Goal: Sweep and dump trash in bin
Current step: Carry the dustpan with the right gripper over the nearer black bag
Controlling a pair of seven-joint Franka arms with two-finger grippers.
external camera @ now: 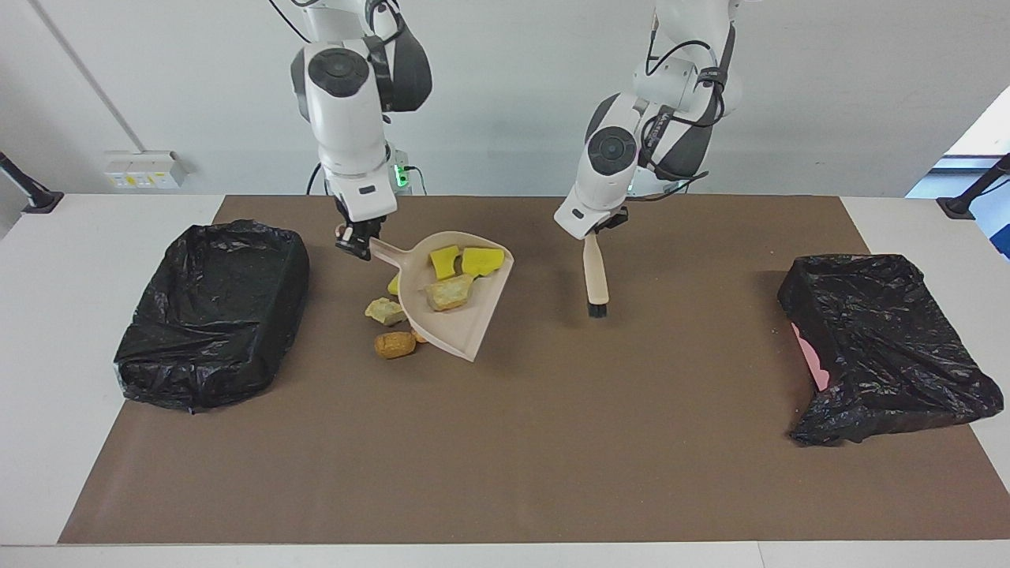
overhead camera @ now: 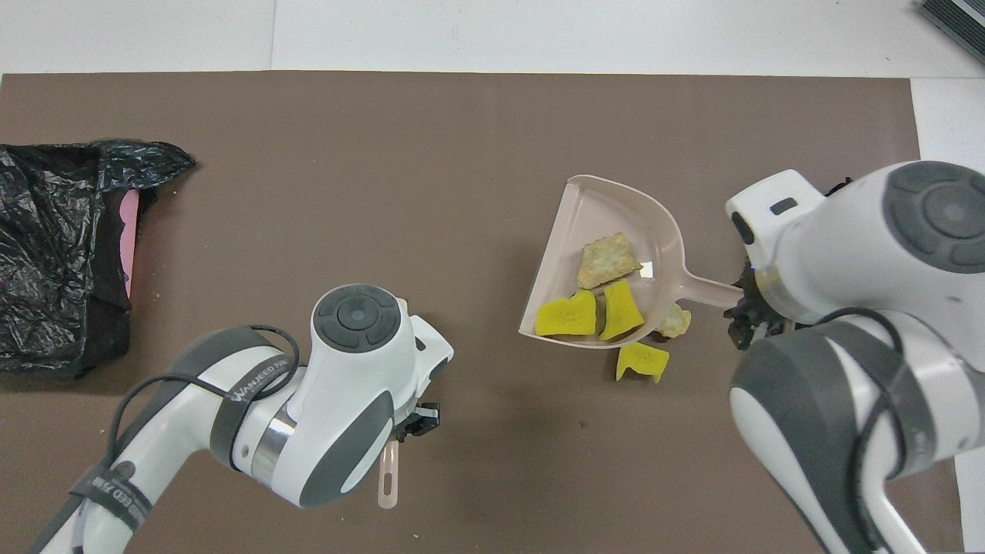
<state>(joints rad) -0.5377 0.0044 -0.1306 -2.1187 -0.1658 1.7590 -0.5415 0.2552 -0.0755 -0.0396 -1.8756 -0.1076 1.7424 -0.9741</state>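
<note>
Here, right hand [external camera: 355, 243] pinches the raised dustpan's [external camera: 465, 331] handle — left hand [external camera: 601, 225] pinches the brush [external camera: 594, 278].

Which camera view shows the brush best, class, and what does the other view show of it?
The facing view: the brush hangs whole, handle to black bristles, from the left end effector. The overhead view shows only the handle's end poking out from under the left arm.

Loose trash [external camera: 388, 312] lies under the raised dustpan [external camera: 454, 315] — bare mat [external camera: 505, 457] farther out.
</note>
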